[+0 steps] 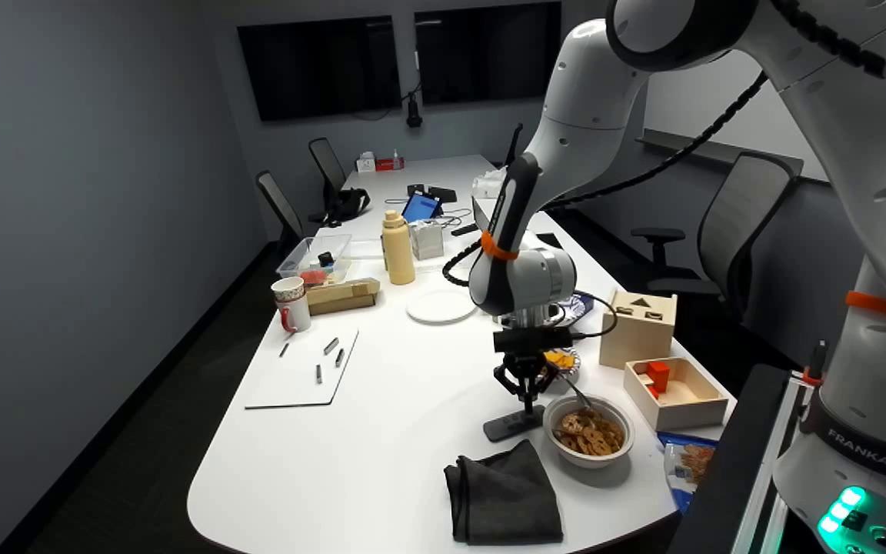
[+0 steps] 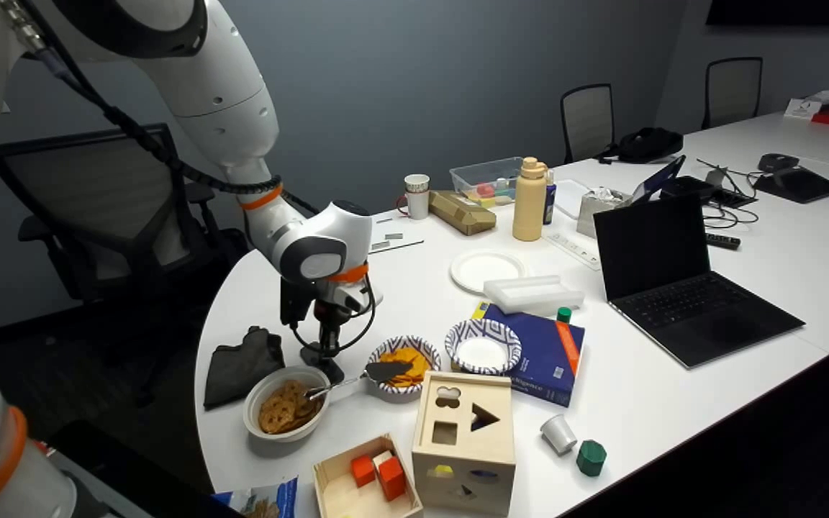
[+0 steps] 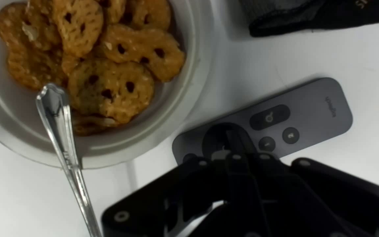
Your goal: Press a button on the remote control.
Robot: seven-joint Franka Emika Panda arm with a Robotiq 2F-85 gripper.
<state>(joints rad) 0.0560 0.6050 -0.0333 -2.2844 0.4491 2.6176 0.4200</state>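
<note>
The remote control (image 1: 507, 427) is a slim dark grey bar lying flat on the white table, beside the food bowl. In the wrist view the remote (image 3: 313, 113) shows a large round dark pad, a long oval button and small round buttons. It also shows in an exterior view (image 2: 311, 357), partly hidden by the gripper. My gripper (image 1: 528, 408) points down at a slight tilt over the remote with its fingers together and nothing between them. In the wrist view the fingertips (image 3: 237, 140) are over the round pad and hide part of it. I cannot tell whether they touch it.
The food bowl (image 3: 189, 98) with a metal utensil (image 3: 66, 144) stands right against the remote's end. A black folded cloth (image 1: 506, 496) lies near it. A patterned bowl with orange food (image 2: 405, 363), a wooden shape box (image 2: 463, 446) and a wooden tray (image 1: 693, 415) stand close by.
</note>
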